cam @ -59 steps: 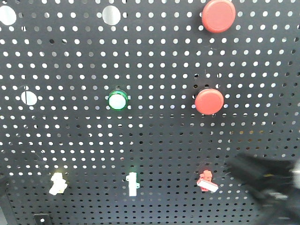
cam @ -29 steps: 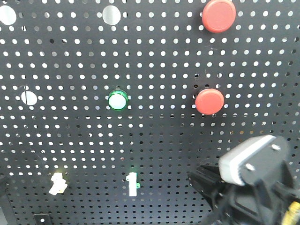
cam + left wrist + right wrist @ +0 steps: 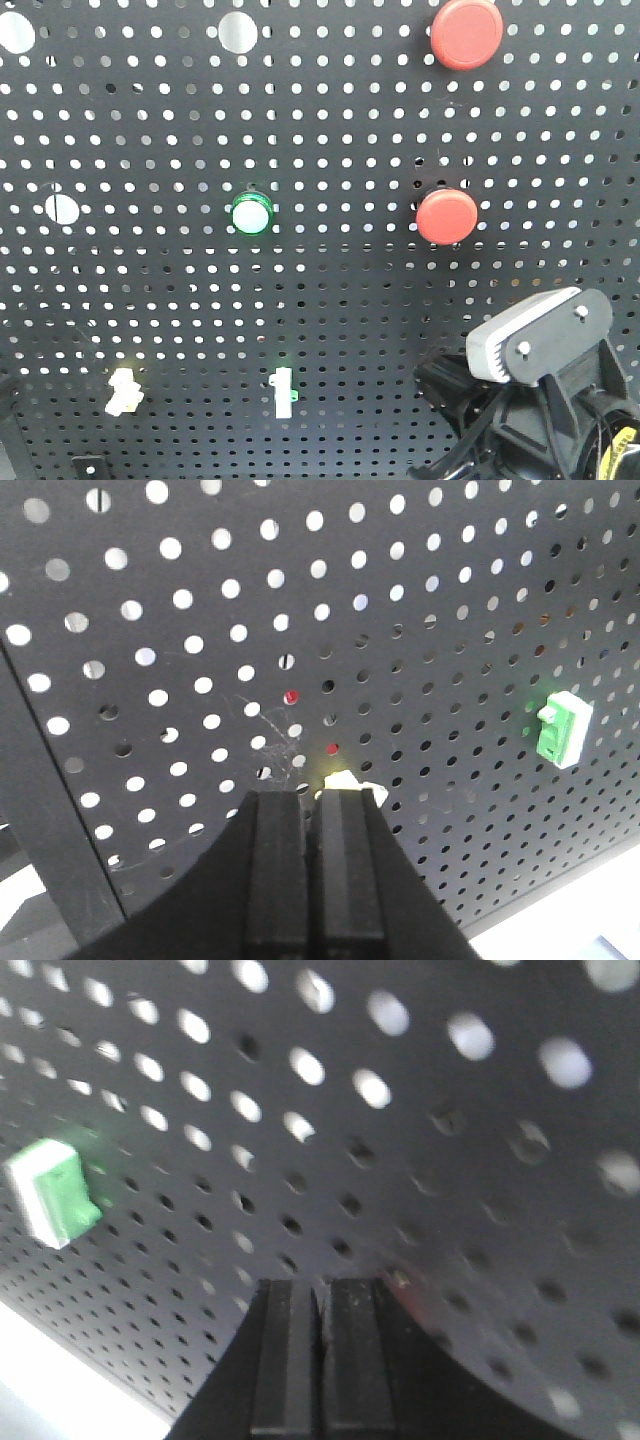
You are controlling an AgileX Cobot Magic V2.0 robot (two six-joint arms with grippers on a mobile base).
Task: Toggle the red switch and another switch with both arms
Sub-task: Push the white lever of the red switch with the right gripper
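The black pegboard (image 3: pixel 150 120) fills my front view. My right arm (image 3: pixel 560 420) comes up in its lower right corner, its grey head (image 3: pixel 540 335) tilted toward the board. Two round red buttons (image 3: pixel 466 33) sit above it on the right, one over the other, and a green button (image 3: pixel 251 213) sits near the middle. None of these are my targets.

Along the bottom row I see a white-and-green switch (image 3: pixel 284 392) in the middle and a cream switch (image 3: pixel 123 392) to the left. The arm hides the red switch (image 3: pixel 420 1308) from the front. On the right wrist camera it is only a reddish blur just past the tips, slightly right of them.

The left gripper (image 3: pixel 311 800) has its fingers pressed together, holding nothing. The cream switch is just beyond the tips, and I can't tell if they touch. The right gripper (image 3: pixel 322 1290) is likewise closed and empty, and very near the board.

My worry is the right side. With the lever blurred and off-centre, a straight push could land on the switch body or the board, or the tips could catch in a hole. Closed fingers make a narrow pusher, so on either side they may slide off the lever without flipping it. Pressing hard could flex the panel.
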